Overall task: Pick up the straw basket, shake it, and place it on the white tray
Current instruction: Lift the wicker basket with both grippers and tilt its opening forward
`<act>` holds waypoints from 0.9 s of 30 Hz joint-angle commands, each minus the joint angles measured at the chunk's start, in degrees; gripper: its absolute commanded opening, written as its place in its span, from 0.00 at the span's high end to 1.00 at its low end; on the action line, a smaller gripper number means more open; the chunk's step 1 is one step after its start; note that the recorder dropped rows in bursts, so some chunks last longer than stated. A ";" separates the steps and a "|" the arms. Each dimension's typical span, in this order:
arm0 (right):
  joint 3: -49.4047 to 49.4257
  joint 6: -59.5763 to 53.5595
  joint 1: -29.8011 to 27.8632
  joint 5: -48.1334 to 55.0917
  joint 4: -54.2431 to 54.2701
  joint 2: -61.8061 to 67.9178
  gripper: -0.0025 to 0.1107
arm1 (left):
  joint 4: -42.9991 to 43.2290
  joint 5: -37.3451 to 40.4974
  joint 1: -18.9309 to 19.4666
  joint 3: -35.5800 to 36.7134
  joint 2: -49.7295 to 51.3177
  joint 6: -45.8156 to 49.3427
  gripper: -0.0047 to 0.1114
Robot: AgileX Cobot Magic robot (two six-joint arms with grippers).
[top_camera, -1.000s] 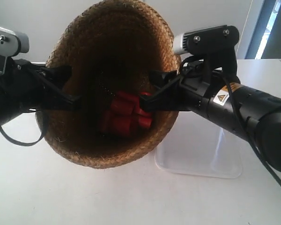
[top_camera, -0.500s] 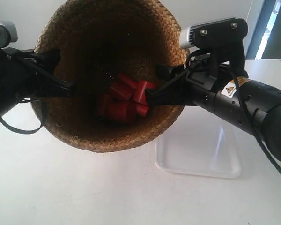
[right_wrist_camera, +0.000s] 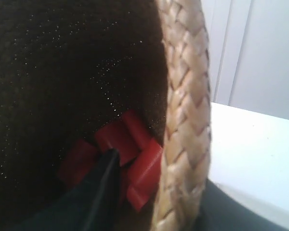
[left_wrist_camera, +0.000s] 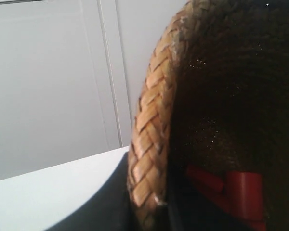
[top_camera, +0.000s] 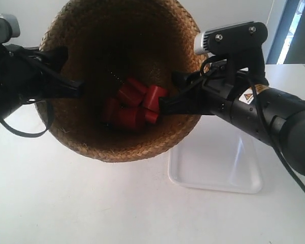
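The straw basket [top_camera: 122, 150] hangs in the air, tipped with its mouth toward the exterior camera, held by its braided rim from both sides. The gripper [top_camera: 66, 85] of the arm at the exterior view's left is shut on one side of the rim. The other arm's gripper [top_camera: 169, 100] is shut on the opposite side. The left wrist view has the rim [left_wrist_camera: 149, 144] pinched in my left gripper [left_wrist_camera: 149, 214]. My right gripper [right_wrist_camera: 178, 202] clamps the rim [right_wrist_camera: 185, 120], one finger [right_wrist_camera: 103, 183] inside. The white tray [top_camera: 213, 175] lies on the table below and right of the basket.
Several red cylindrical pieces [top_camera: 134, 104] lie loose in the basket's bottom; they show as red pieces [left_wrist_camera: 241, 192] and red pieces [right_wrist_camera: 135, 159] in the wrist views. The white table [top_camera: 66, 203] spreads under everything. A wall and a window stand behind.
The basket has risen and swung slightly between the arms over the last second. The red pieces inside have tumbled into a new arrangement. Both grippers stay clamped on the rim.
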 commanded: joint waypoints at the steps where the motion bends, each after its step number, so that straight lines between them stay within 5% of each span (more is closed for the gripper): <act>1: -0.38 -1.41 -0.17 -1.18 -0.92 -0.02 0.98 | 2.59 -2.55 -0.22 -0.83 -0.43 0.13 0.96; 4: -0.48 -2.17 -0.17 -3.01 -1.21 -0.13 0.98 | 2.70 -2.57 -0.22 -0.83 0.27 0.83 0.96; 6: -0.91 -2.76 0.85 5.34 -1.42 -4.18 0.98 | 5.85 -0.87 -2.02 0.16 -2.75 4.19 0.96; 10: 3.92 -4.32 10.06 -2.77 -1.42 -17.63 0.98 | 2.27 -5.01 -15.87 5.01 -11.45 13.04 0.96; 12: 5.32 -10.97 7.23 -24.89 9.86 -7.50 0.98 | -7.43 -20.32 -10.07 1.98 -1.13 17.26 0.96; 13: 1.80 -12.61 4.58 -21.77 13.80 -0.54 0.98 | -8.68 -17.60 -5.99 -1.27 3.49 17.81 0.96; 15: -0.70 -12.46 4.61 -6.91 9.60 2.03 0.98 | -3.46 -5.75 -7.92 -1.72 2.78 17.32 0.96; 18: -0.83 -11.40 4.50 -7.57 8.94 2.26 0.98 | -2.51 -11.05 -9.59 -1.39 2.78 14.36 0.96; 27: -0.83 -12.02 4.36 -7.82 8.92 2.86 0.98 | -4.27 -7.20 -8.79 -1.39 2.89 14.91 0.96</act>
